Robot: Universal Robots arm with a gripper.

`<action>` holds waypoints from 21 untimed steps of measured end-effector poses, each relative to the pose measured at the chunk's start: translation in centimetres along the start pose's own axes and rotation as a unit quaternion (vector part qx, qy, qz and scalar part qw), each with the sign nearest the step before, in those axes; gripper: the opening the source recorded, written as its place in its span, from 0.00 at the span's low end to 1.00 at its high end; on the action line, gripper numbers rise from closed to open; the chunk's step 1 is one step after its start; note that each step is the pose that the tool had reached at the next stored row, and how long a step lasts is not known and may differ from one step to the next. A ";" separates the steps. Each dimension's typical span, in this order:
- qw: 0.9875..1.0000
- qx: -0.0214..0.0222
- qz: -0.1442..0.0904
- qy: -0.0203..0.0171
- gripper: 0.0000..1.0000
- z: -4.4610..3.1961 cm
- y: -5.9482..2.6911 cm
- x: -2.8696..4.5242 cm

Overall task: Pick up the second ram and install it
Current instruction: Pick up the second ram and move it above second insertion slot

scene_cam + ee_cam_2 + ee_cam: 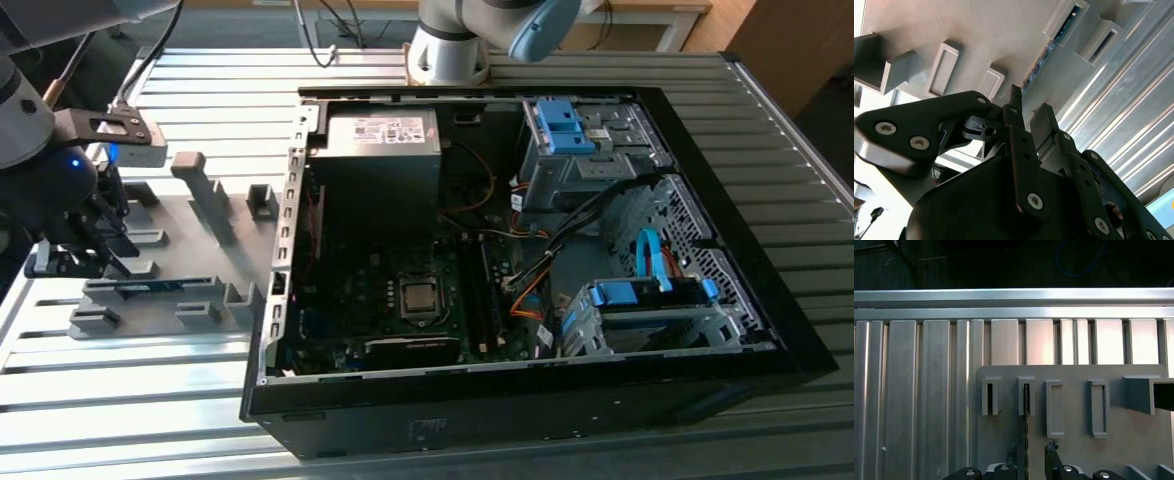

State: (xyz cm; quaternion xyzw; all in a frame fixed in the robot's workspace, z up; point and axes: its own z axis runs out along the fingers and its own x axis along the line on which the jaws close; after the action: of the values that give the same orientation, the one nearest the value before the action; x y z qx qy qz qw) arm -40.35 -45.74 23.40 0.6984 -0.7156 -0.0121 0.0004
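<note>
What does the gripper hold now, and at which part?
Nothing yet: the gripper is open, its fingers either side of the second ram in the grey holder.

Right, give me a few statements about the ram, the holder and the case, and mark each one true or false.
1. The second ram stands on edge in a slot of the grey holder. True.
2. The gripper has lifted the ram clear of the holder. False: the ram sits in its slot, with one finger of the open gripper on each side of it.
3. The computer case lies open, with its boards and cables showing. True.
4. The holder stands inside the case. False: it rests on the slatted table, outside the case, towards the exterior view's left.
</note>
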 end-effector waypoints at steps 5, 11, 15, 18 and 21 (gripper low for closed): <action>1.000 0.001 0.000 0.001 0.35 0.51 -0.01 0.01; 1.000 0.002 0.000 0.001 0.35 1.14 -0.02 0.02; 1.000 0.003 0.000 0.001 0.35 1.63 -0.03 0.03; 1.000 0.005 0.000 0.002 0.35 1.94 -0.03 0.03; 1.000 0.007 -0.001 0.003 0.35 2.28 -0.04 0.04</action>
State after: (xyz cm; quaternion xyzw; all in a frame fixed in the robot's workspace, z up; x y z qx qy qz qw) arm -40.35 -45.74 21.12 0.6988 -0.7153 -0.0046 -0.0024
